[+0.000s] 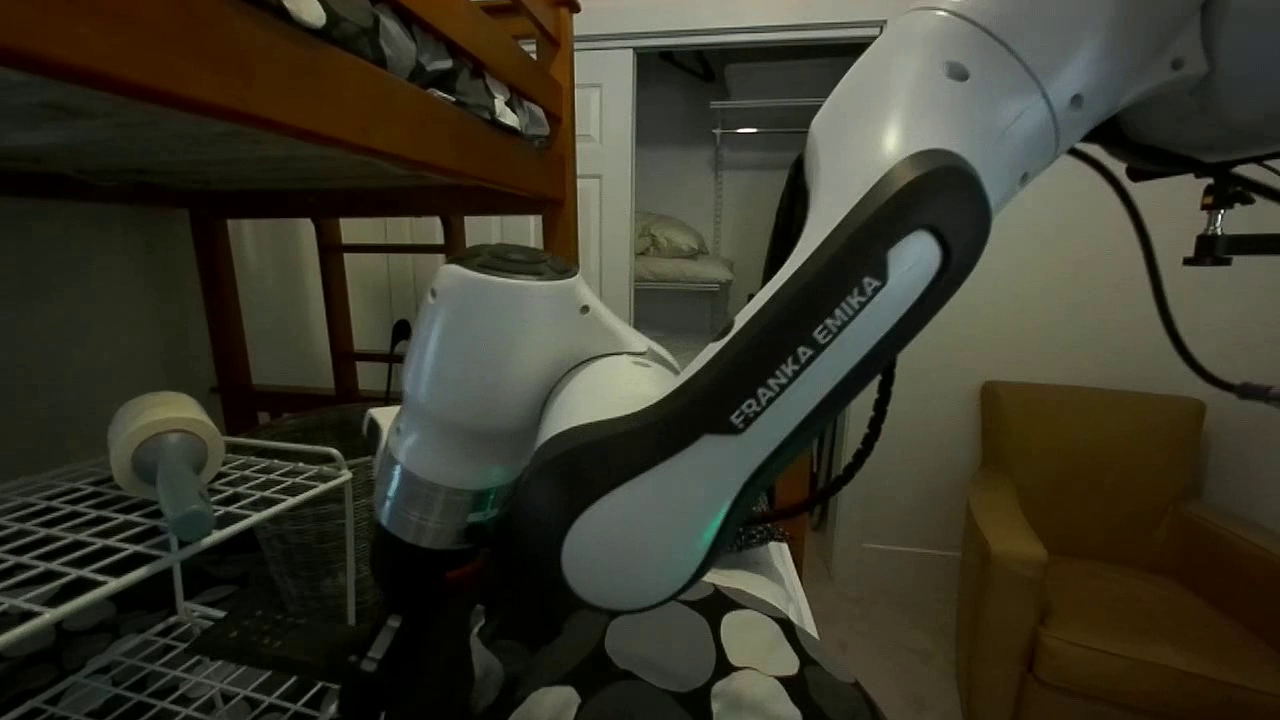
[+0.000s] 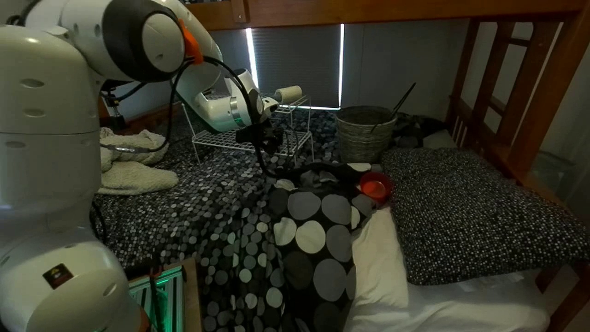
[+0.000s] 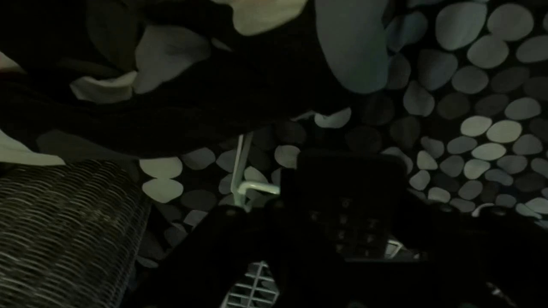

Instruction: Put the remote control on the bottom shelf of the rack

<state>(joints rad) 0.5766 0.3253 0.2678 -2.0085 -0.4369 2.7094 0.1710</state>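
The white wire rack (image 1: 100,592) stands on the bed and also shows in an exterior view (image 2: 226,139) and the wrist view (image 3: 259,187). My gripper (image 1: 365,650) is at the rack's open side, low, near the level of the bottom shelf; it also shows in an exterior view (image 2: 269,138). In the wrist view the gripper (image 3: 346,203) is shut on the dark remote control (image 3: 346,214), with faint buttons showing. The remote (image 1: 270,638) juts from the fingers over the bottom shelf, below the top shelf. Whether it touches the shelf wires cannot be told.
A lint roller (image 1: 165,445) lies on the rack's top shelf. A wicker basket (image 2: 366,133) stands beside the rack. A bunched dotted blanket (image 2: 313,216), a red bowl (image 2: 375,186) and a pillow (image 2: 461,216) lie on the bed. The wooden bunk frame (image 2: 392,14) is overhead.
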